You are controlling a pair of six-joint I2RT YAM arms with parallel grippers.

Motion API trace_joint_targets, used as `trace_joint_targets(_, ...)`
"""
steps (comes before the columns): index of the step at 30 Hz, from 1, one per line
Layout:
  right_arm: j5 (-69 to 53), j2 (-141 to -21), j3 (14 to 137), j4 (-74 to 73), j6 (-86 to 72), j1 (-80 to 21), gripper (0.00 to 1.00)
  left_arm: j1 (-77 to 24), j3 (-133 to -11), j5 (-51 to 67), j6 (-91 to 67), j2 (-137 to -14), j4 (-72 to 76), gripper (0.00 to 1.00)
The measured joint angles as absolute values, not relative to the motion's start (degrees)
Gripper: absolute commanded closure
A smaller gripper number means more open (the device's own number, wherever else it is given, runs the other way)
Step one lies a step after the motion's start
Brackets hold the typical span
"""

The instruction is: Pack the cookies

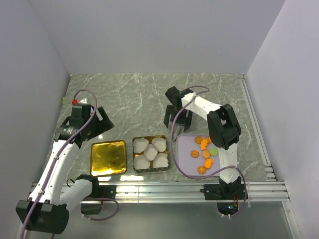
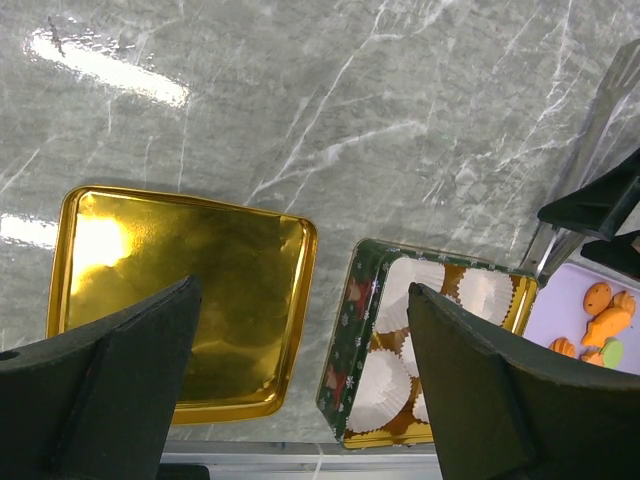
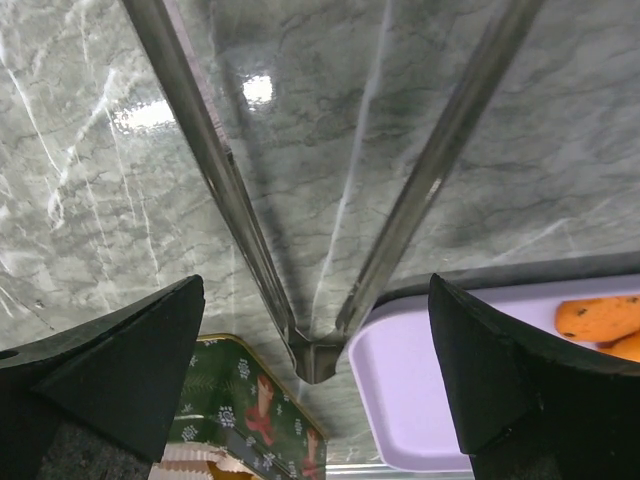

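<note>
Cookies (image 1: 203, 152) lie scattered on a lilac tray (image 1: 183, 164) just right of the tin (image 1: 149, 137). The right hand (image 1: 177, 119), jaws spread wide and gripping nothing that shows, hovers beyond the tin's far right corner. The cookies therefore sit back toward that arm's own base, and it is clearly the nearer arm. A V of metal tongs (image 3: 230, 200) runs between its fingers; whether they touch, I cannot tell. The left hand (image 1: 98, 124), also wide apart and empty, hangs left of the tin, past the gold lid (image 1: 107, 158). The right forearm hides part of the tray.
</note>
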State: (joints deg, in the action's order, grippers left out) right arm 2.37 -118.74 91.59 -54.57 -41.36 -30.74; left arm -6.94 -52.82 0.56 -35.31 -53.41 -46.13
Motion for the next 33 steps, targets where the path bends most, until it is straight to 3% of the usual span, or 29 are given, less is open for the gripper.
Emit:
trace_joint_targets(11, 2.8, -121.7, 91.6, -54.0, -42.3, -31.8, 0.1, -7.0, -52.7, 0.6, -35.3, -53.5, -45.5, 0.11)
trace_joint_targets(26, 3.8, -122.3, 92.7, -53.5, -42.6, -31.8, 0.45, -7.0, -52.7, 0.6, -35.3, -53.5, -45.3, 0.12)
trace_joint_targets(33, 5.2, -122.3, 93.1, -53.5, -42.1, -31.6, 0.53, -7.0, -52.6, 0.6, -35.3, -53.5, -45.2, 0.13)
